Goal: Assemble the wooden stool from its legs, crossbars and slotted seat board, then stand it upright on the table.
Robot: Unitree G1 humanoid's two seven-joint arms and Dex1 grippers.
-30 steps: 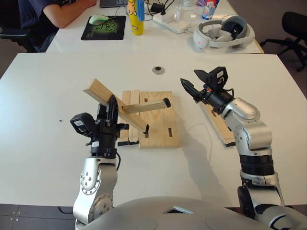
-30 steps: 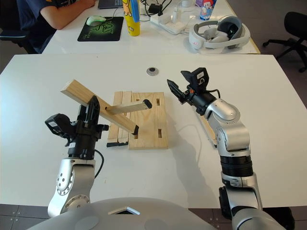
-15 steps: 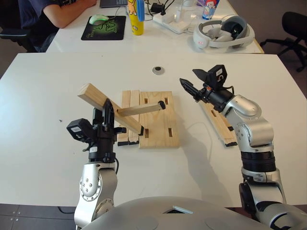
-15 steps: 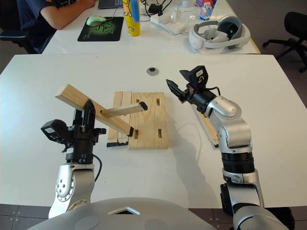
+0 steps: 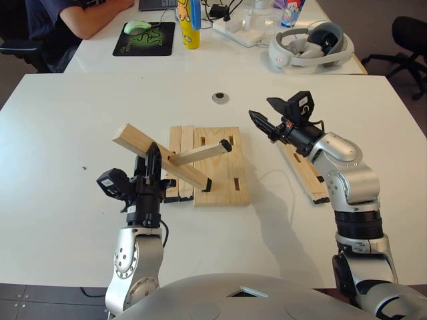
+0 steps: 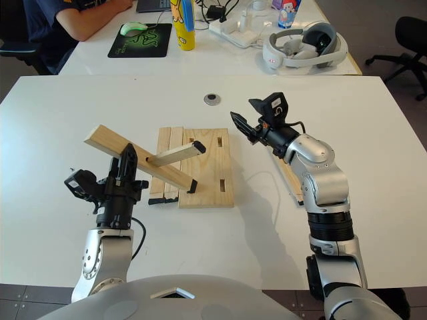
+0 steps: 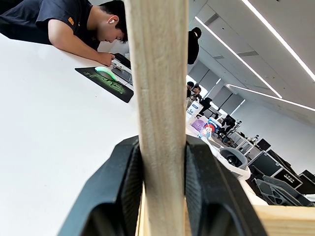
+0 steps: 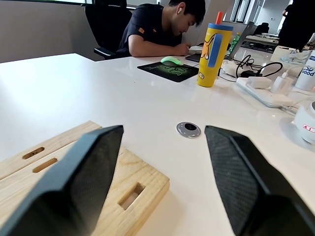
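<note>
Lowering the tilted leg (image 5: 160,157) so its dark-tipped lower end meets a slot squarely looks like the trick, with the crossbar (image 5: 203,152) jutting from it kept clear of the slotted seat board (image 5: 223,180). It is pale square timber, held up over the board's left side, pinched mid-length by the left gripper (image 5: 152,175). The right gripper (image 5: 261,109) hovers spread wide past the board's far right corner, above spare pieces (image 5: 308,175) lying on the table (image 5: 67,120).

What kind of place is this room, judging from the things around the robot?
Probably an open office or lab: a mouse on its pad and a headset lie on the far desk, and long ceiling lights run overhead.
</note>
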